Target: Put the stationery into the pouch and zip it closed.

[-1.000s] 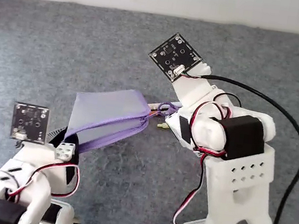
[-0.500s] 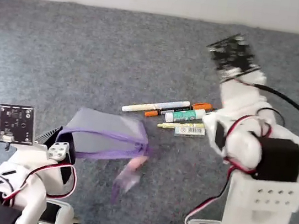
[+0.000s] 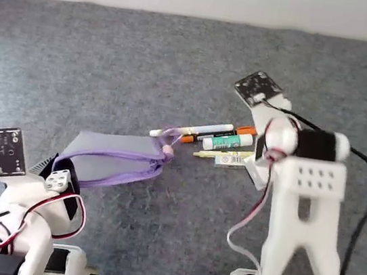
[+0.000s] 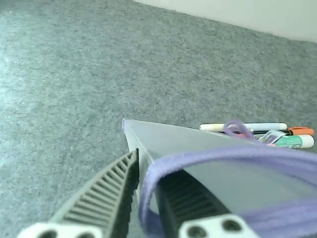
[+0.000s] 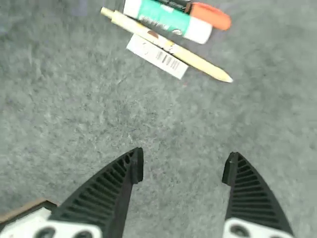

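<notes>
Grey carpet (image 3: 113, 52) noted under everything, stationery (image 3: 217, 141) seen in a loose row just beside the mouth of the pouch (image 3: 116, 152), outside it, pouch edge clamped by left gripper (image 4: 146, 168), right gripper (image 5: 184, 157) spread wide over bare carpet, stationery near, just beyond its fingertips.

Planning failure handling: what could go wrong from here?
1. The glue stick, yellow pencil and orange marker lie bunched together; the open right gripper may pinch two or scatter them.
2. The left gripper clamps one end of the pouch, holding it up off the carpet; its mouth may not admit items.
</notes>
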`<action>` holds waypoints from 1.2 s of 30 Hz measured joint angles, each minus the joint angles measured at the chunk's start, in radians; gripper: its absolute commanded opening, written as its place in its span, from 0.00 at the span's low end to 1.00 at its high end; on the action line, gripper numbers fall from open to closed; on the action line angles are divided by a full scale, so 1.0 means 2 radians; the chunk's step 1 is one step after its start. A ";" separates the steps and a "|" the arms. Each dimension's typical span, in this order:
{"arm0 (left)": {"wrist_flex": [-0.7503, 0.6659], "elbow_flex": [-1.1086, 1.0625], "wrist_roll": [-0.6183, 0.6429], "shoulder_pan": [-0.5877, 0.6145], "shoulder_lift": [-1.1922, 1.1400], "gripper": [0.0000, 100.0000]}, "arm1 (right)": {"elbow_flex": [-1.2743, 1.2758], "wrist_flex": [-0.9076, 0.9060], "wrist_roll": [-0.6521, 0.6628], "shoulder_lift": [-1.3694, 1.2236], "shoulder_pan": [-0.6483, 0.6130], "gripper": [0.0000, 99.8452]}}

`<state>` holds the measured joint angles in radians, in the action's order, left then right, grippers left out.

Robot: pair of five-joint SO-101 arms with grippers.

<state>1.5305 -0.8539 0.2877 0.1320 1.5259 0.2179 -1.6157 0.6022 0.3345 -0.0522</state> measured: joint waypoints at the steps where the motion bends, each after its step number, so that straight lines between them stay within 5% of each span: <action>1: 0.000 -0.004 0.000 0.003 0.001 0.01 | -0.002 0.008 0.006 -0.025 0.000 0.26; 13: -0.003 -0.015 0.000 0.006 0.001 0.01 | -0.151 0.035 0.068 -0.297 -0.070 0.26; 26: -0.004 -0.015 0.000 0.006 0.001 0.01 | -0.193 0.086 0.070 -0.430 -0.088 0.26; 32: -0.004 -0.015 0.000 0.006 0.001 0.01 | -0.211 0.089 0.071 -0.451 -0.084 0.02; 36: -0.004 -0.015 0.000 0.006 0.001 0.01 | -0.212 0.087 0.094 -0.459 -0.084 0.02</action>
<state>1.5228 -0.8846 0.2877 0.1442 1.5275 -0.2056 -1.4408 0.7894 -0.5831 -0.2194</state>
